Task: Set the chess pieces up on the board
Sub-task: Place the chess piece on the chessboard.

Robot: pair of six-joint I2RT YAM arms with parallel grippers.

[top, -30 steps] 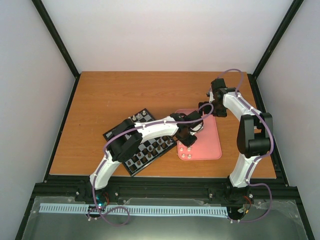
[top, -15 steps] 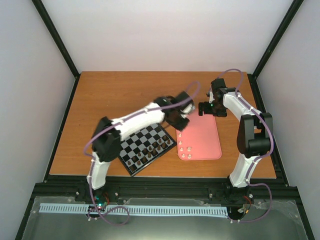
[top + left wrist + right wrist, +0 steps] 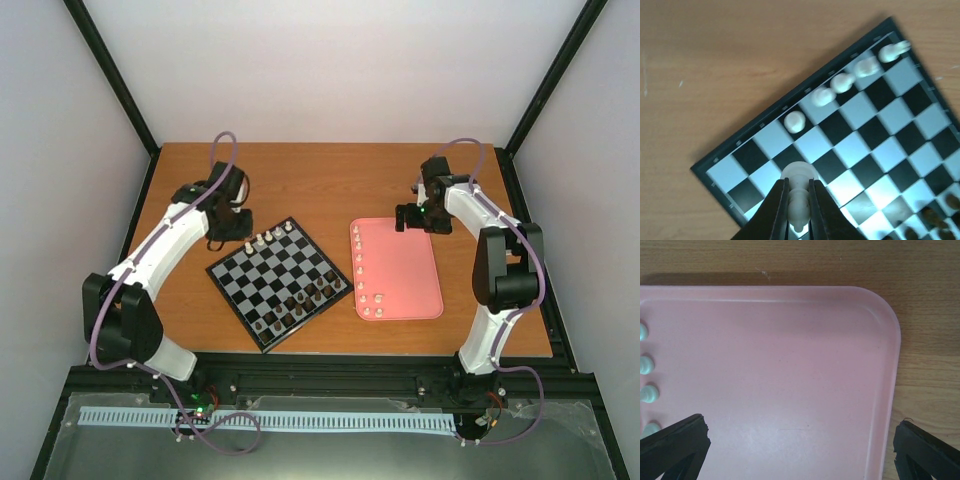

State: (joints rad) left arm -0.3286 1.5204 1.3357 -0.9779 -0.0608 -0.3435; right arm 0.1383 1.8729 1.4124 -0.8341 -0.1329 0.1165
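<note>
My left gripper (image 3: pixel 799 200) is shut on one cream-white chess piece (image 3: pixel 799 175) and holds it well above the far left corner of the board (image 3: pixel 865 130). From the top view the left gripper (image 3: pixel 232 238) hangs by that corner of the board (image 3: pixel 262 278). Several white chess pieces (image 3: pixel 842 82) stand in a row along the board's far edge (image 3: pixel 270 235). More white pieces (image 3: pixel 358 258) stand on the pink tray (image 3: pixel 410 270). My right gripper (image 3: pixel 405 218) is open above the tray's far end (image 3: pixel 790 365), nothing between its fingers (image 3: pixel 677 440).
Dark brown pieces (image 3: pixel 300 305) fill the board's near rows. In the right wrist view, a few white pieces (image 3: pixel 646 365) line the tray's left side. Black frame rails border the wooden table (image 3: pixel 330 180) on the left, right and near sides.
My left arm has swung from over the pink tray leftward to the board's far left corner, carrying the white piece. The right arm has barely moved.
</note>
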